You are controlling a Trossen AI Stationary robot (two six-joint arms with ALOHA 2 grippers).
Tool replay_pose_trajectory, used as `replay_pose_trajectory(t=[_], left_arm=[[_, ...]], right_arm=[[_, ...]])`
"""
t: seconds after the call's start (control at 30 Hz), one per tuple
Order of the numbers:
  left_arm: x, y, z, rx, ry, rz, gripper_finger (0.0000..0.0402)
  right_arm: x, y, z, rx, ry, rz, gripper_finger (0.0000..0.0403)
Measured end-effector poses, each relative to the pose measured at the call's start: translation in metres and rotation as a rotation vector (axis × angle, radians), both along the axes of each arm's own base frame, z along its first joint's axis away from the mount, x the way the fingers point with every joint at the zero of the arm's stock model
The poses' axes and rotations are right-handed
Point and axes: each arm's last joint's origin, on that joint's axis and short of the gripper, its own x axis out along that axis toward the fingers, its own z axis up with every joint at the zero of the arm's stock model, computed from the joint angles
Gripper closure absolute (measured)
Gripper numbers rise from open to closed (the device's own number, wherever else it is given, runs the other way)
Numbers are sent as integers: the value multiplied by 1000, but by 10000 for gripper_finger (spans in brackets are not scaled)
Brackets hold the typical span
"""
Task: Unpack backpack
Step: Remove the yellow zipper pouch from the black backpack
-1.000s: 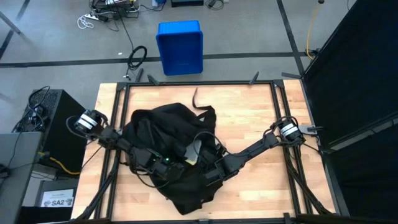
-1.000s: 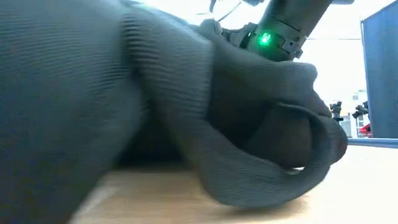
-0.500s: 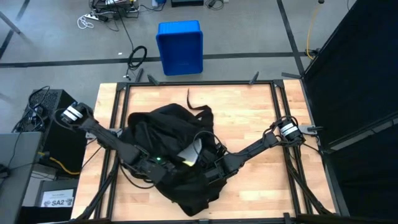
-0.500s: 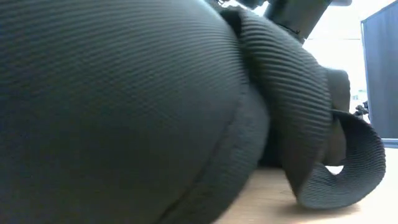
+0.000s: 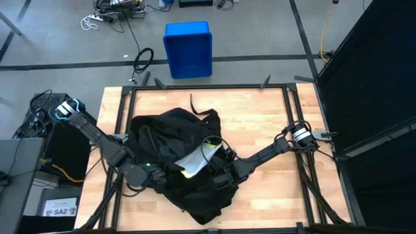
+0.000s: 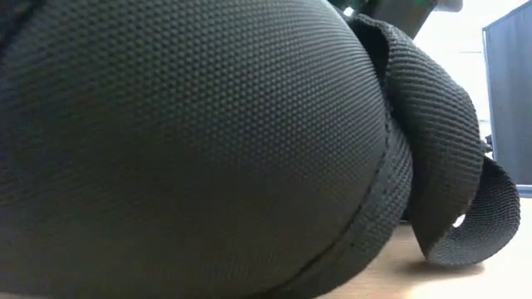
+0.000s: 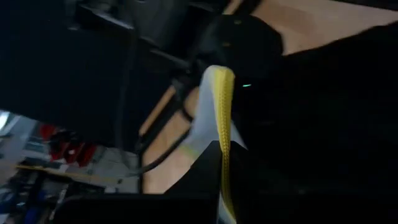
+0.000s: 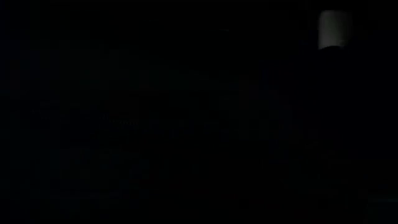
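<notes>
Our left gripper [image 5: 148, 174] sits at the near-left flank of the large black fabric backpack [image 5: 172, 140], jaws fully together; a white piece seems to be pinched between them. Our right gripper [image 5: 220, 173] is buried in the bag's right side, and we cannot tell how its jaws stand: its wrist view is almost all black. Change over the last second: the left arm has swung its elbow out past the table's left edge and raised its gripper, and a white flat piece with a yellow edge [image 5: 194, 158] now shows much more in the opening. We read that as the white piece being pulled out by our left gripper, contents not yet out. The bag lies mid-table on the light wooden table [image 5: 260, 117], bulging up against the low camera. Free board far and right; the near edge is tight. The blue plastic bin [image 5: 188, 49] stands on the floor beyond the far edge.
</notes>
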Motion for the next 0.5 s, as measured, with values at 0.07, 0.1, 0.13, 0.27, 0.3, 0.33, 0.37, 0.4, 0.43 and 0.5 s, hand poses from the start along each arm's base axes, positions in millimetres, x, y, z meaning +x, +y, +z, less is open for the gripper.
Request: replay_pose_trajectory(t=[0.07,0.1,0.13,0.27,0.3,0.33,0.37,0.4,0.43,0.5], left_arm=[[-6,4,8,-2,-29,10,402],[-9,7,13,-3,-42,7,402],[-11,9,16,-8,-55,6,402],[-21,18,32,-28,-112,2,402],[-24,20,36,-31,-129,0,402],[-27,23,40,-34,-147,-1,402],[-29,25,44,-38,-166,-3,402],[-32,27,48,-46,-187,-4,402],[-35,29,52,-47,-203,-7,402],[-40,34,59,-49,-235,-8,402]], right_arm=[[-1,1,2,-29,16,42,301],[-1,2,4,-48,16,54,302],[-2,2,7,-67,10,61,303],[-6,5,27,-117,-37,77,305],[-7,5,32,-130,-51,79,306],[-9,6,38,-143,-66,83,307],[-11,8,44,-158,-81,90,307],[-13,9,51,-174,-100,94,308],[-15,11,58,-193,-121,100,308],[-21,15,74,-230,-167,110,308]])
